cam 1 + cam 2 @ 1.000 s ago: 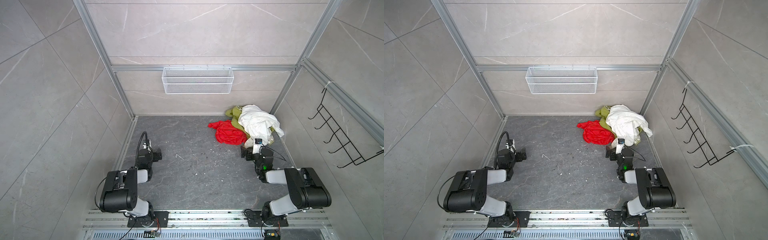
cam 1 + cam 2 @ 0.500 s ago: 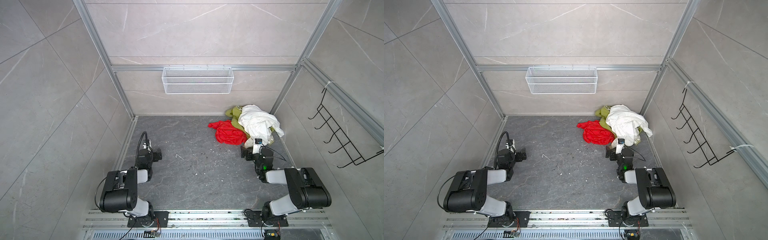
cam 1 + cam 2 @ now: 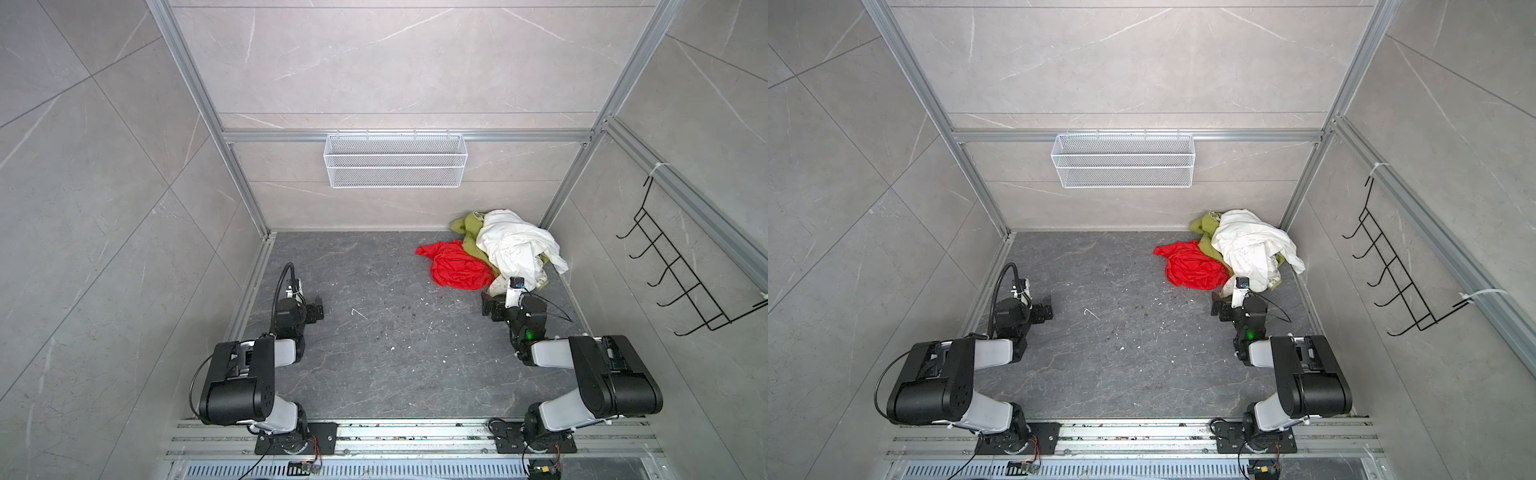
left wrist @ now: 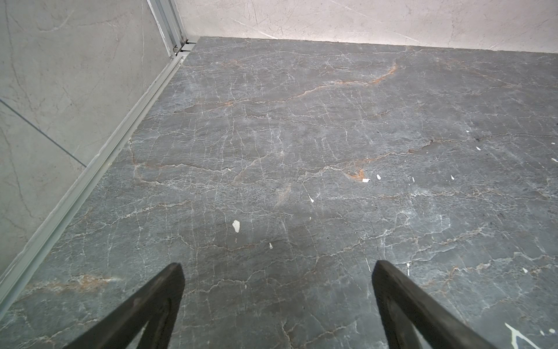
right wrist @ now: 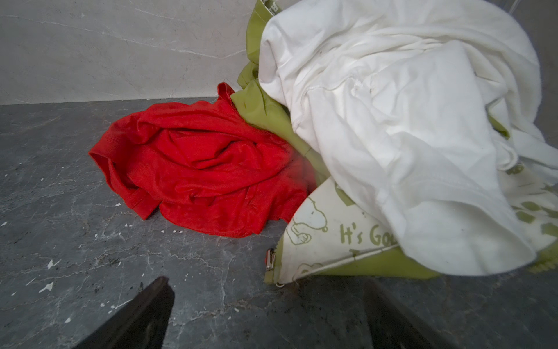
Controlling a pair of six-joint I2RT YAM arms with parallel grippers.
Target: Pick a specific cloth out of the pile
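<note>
three garments: one heap in the far right corner of the floor (image 3: 374, 332), and only the red one counts.
cloth: the cloth (image 5: 205, 169) lies crumpled on the floor at the heap's open side, its far edge tucked against the olive-green garment (image 5: 265, 108); in both top views it is the piece nearest the middle of the floor (image 3: 455, 268).
pile: the pile (image 3: 1237, 249) stacks the white garment (image 5: 407, 121) on top of the green one, with a pale printed patch (image 5: 326, 229) and a zipper pull poking out just beside the red hem.
right gripper: right gripper (image 5: 268, 314) sits low, just short of the pile, jaws spread wide, nothing between them; it points more at the printed patch than at the red.
left gripper: left gripper (image 4: 277, 290) is well apart, over bare floor, jaws spread wide and empty.
step in hand: looks like the reach has not begun, so the right arm is the natural one.
how to do it well: swing toward the red folds, away from the zipper; pinch a raised ridge on the free floor side.
watch for: catching green fabric along the tucked edge; lift slowly and pull away from the heap.
</note>
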